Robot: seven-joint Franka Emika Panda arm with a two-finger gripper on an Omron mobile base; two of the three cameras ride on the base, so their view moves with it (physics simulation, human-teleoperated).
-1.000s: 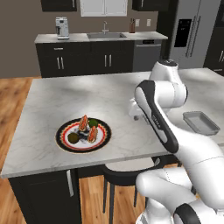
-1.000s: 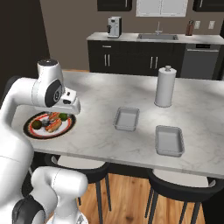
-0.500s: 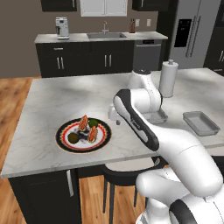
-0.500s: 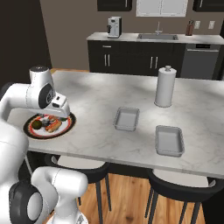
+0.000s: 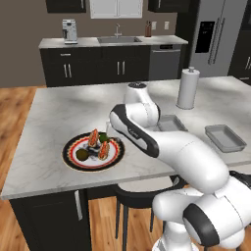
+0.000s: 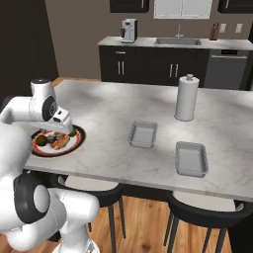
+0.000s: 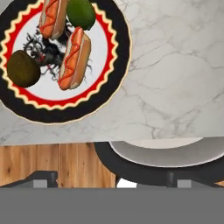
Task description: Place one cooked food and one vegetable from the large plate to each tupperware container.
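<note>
Hidden: my gripper (image 6: 64,124) hung over the large plate (image 5: 71,160), but my own arm blocked it in the left base view and it was too small in the right base view; I could not tell whether my fingers stood wide or narrow, or held anything.
Cut off: in the hand view the large plate (image 7: 114,70) ran off the top and left edges, and one hot dog (image 7: 51,17) was clipped at the top.
Large plate: it sat on the marble island (image 5: 44,117) near its front edge, well apart from both trays.
On the plate: two hot dogs in tan buns with red sauce lines, the second hot dog (image 7: 74,57) lying whole across the white centre; a smooth round green item (image 7: 81,13) touched its upper end; a dull brown rough oval item (image 7: 22,68) lay by the rim. I could not name either.
Plate surface: glossy black rim, jagged red band, black scribble partly covered by food.
Near tray (image 6: 144,134): grey, shallow, rectangular, between the plate and the far tray (image 6: 191,158).
Paper towel roll (image 6: 186,98): white upright cylinder, beyond the trays from the plate.
Stool (image 7: 166,159): round pale seat, dark rim, half hidden under the island edge beside the plate.
</note>
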